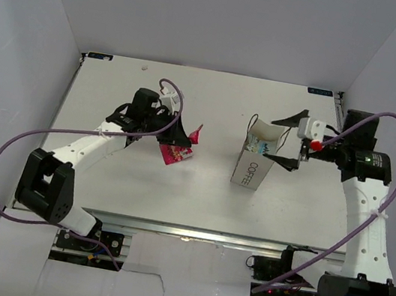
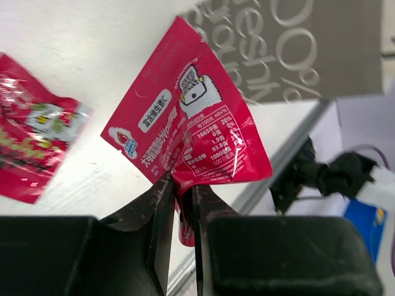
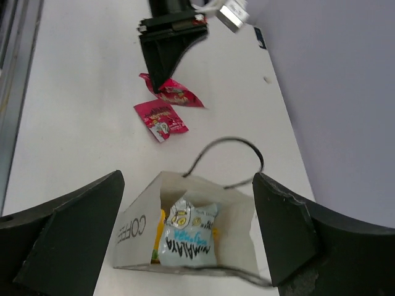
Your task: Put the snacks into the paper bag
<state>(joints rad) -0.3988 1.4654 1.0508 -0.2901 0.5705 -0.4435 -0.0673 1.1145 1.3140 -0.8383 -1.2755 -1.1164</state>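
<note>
Right wrist: we see silver-blue snack (image 3: 185, 239) inside paper bag (image 3: 137, 229), right pincer (image 3: 186, 179) wide; left wrist: left pincer (image 2: 179, 188) clamps red snack (image 2: 191, 123).

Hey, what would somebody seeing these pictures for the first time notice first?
Probably the bright red-pink packet pinched in the left hand, left of centre, with a second red-pink packet lying on the table beside it. Then the white COFFEE paper bag at right, a silver-blue packet showing inside, and the right hand spread open by its mouth.
</note>
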